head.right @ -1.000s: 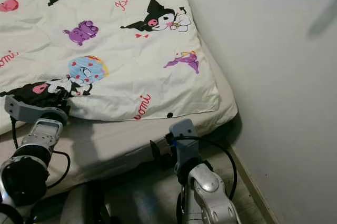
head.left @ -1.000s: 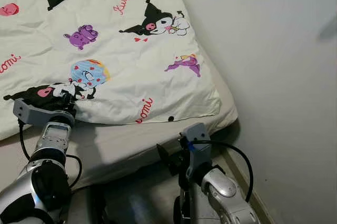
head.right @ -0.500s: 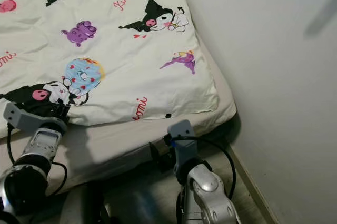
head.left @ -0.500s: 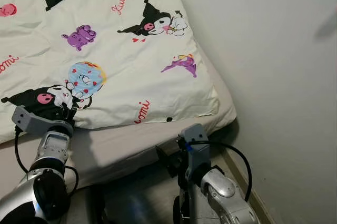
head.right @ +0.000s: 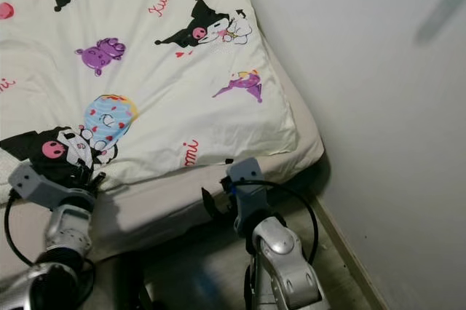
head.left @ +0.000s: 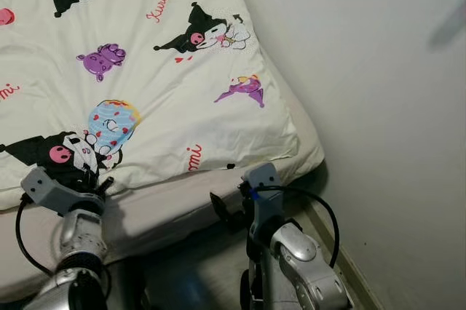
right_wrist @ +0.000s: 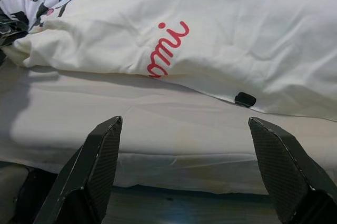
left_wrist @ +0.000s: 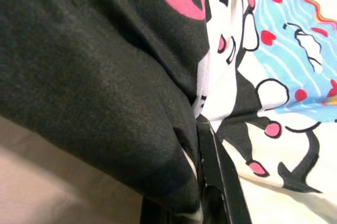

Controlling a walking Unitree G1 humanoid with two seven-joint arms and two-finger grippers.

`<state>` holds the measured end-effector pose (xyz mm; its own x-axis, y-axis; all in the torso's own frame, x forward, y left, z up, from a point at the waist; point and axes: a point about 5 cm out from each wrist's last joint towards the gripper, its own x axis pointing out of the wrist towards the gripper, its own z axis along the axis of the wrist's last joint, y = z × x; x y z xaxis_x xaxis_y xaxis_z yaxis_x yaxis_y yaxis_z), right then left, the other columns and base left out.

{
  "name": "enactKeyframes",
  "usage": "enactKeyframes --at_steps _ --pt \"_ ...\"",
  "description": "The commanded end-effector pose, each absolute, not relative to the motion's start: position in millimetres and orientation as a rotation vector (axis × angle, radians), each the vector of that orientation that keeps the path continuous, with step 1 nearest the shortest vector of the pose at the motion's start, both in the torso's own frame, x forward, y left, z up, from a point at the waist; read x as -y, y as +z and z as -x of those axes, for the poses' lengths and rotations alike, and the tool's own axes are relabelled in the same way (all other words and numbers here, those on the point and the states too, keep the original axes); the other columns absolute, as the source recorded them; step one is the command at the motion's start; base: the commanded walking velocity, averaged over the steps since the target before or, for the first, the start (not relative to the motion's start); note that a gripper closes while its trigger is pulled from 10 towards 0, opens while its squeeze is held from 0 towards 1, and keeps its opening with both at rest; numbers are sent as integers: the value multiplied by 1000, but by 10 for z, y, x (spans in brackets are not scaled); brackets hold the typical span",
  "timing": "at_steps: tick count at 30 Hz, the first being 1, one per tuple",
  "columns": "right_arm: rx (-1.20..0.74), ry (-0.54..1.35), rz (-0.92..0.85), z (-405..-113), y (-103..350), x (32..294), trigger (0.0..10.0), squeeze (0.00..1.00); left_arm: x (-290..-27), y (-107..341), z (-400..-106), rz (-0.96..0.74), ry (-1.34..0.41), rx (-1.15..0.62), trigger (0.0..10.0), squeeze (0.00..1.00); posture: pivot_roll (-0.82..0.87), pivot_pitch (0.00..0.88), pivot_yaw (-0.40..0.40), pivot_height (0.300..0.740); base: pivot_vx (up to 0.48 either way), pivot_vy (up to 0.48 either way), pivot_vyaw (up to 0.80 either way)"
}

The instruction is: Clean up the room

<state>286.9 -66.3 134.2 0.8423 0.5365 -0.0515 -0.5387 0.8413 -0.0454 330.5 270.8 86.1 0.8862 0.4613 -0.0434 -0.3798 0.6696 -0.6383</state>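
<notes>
At the bed's (head.left: 218,201) near edge, left hand (head.left: 93,181) pinches the duvet (head.left: 167,84) hem; right hand (right_wrist: 184,166) hovers open beside the mattress. Pull evenly, keeping the hem taut

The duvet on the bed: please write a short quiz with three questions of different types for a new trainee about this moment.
1. True or false: the left gripper is closed on the near edge of the duvet.
2. Multiple choice: the right gripper is (A) holding the duvet, (B) open, short of the bed's edge, (C) resting on the wall.
3. Fill in: the duvet lies on the beige ____.

Key: 1 true; 2 B; 3 sheet.
</notes>
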Motion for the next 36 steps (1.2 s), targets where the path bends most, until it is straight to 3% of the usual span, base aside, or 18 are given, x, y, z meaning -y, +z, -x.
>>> enactKeyframes --at_steps 1,13,20,29,34,35,36 --pt "-69 564 47 -2833 1235 678 10000 0 -2546 454 -3070 701 542 -4 0 0 -210 425 -20 561 0 0 0" --pt "-58 562 41 -2847 1217 687 10000 0 -2063 500 -2932 655 443 62 0 0 -193 421 -11 561 0 0 0" --pt "-52 562 36 -2866 1208 665 10000 0 -1764 562 -2624 590 402 69 0 0 -172 417 -4 561 0 0 0" --pt "-46 563 32 -2890 1206 654 10000 0 -1714 575 -2388 526 397 22 0 0 -161 416 -7 561 0 0 0" --pt "-46 566 34 -2892 1199 653 10000 0 -1822 581 -2464 506 391 7 0 0 -158 415 -7 561 0 0 0" --pt "-46 568 34 -2893 1195 653 10000 0 -1887 591 -2528 494 387 1 4078 0 -157 416 -7 561 0 0 0" --pt "-47 569 34 -2890 1190 652 10000 0 -1956 604 -2604 476 381 -5 10000 0 -156 417 -6 561 0 0 0"
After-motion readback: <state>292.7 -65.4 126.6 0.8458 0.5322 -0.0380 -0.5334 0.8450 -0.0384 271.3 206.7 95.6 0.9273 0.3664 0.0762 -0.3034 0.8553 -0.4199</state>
